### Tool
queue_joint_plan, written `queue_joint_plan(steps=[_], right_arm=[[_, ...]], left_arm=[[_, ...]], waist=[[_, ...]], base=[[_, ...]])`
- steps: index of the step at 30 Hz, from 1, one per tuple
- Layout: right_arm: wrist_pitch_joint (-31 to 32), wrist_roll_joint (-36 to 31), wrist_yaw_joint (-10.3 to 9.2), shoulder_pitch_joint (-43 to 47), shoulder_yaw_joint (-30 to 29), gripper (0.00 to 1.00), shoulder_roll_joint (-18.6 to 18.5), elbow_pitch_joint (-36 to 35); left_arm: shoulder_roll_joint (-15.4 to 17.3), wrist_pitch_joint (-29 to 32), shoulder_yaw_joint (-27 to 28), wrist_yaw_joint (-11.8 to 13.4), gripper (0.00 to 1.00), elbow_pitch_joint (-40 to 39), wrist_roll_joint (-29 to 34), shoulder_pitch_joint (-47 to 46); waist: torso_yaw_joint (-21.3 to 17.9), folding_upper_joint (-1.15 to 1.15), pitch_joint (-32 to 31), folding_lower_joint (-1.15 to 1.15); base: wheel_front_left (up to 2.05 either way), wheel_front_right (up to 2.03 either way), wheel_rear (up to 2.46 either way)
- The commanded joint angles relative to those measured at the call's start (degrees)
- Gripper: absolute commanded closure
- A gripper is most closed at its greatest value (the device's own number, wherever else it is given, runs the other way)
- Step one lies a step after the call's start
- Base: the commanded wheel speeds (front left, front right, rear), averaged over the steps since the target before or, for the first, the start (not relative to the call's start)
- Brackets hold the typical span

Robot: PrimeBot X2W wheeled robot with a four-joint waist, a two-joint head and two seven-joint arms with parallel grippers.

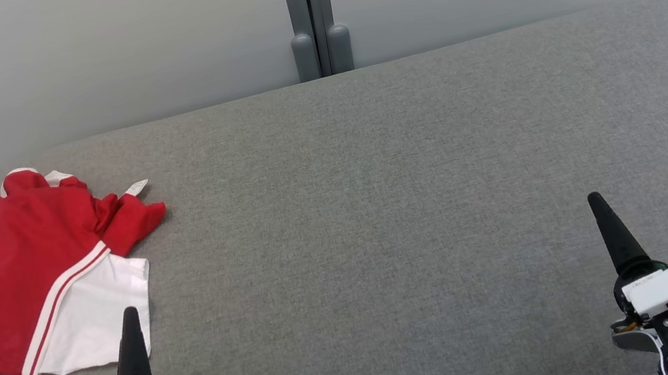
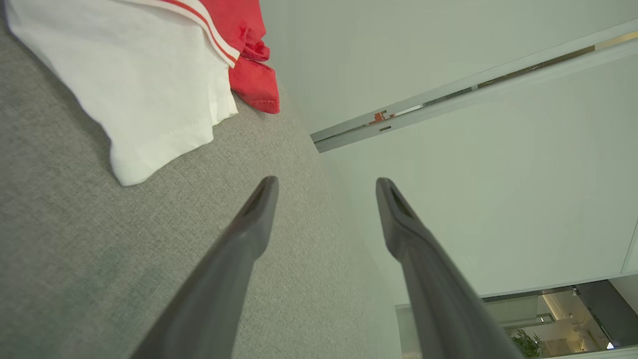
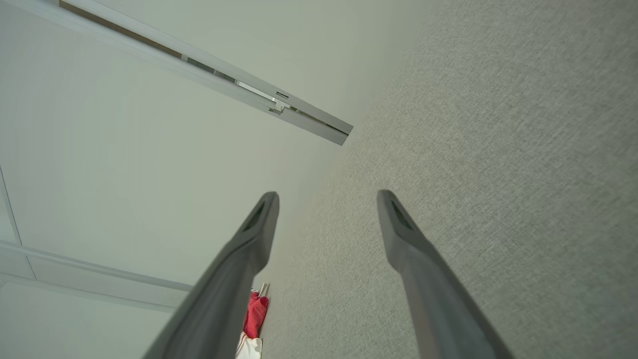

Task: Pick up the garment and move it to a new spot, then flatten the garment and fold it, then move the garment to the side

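You've got the garment (image 1: 7,279), red w/ white panel, crumpled at the grey surface's (image 1: 379,207) left edge. L gripper (image 2: 326,182) & R gripper (image 3: 326,194) both spread wide, empty, over its near edge.

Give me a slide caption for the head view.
Crumpled red-and-white garment at the left of the grey fabric surface; left pincer open beside its white panel, right pincer open far right.
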Motion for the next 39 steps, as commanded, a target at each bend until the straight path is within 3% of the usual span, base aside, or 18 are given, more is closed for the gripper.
queue_joint_plan(steps=[1,19,39], right_arm=[[-0.7,-2.8,0.02,-0.2,0.3,0.0,-0.3,-1.4],[-4.4,-20.7,0.02,1.1,1.4,0.0,-0.4,-3.1],[-7.8,-36.0,0.02,1.7,2.4,0.0,-0.5,-2.9]], left_arm=[[0.4,-0.7,-0.1,0.0,0.0,-0.8,2.7,-0.1],[0.6,-4.4,-1.3,-0.2,0.0,-0.9,21.7,1.1],[1.7,-7.8,-2.5,-0.4,0.0,0.0,36.7,2.3]], waist=[[0.1,0.0,0.0,0.0],[0.7,0.0,-0.1,0.0],[1.4,0.0,-0.5,0.0]], base=[[0.0,0.0,0.0],[0.0,0.0,0.0],[0.0,0.0,0.0]])
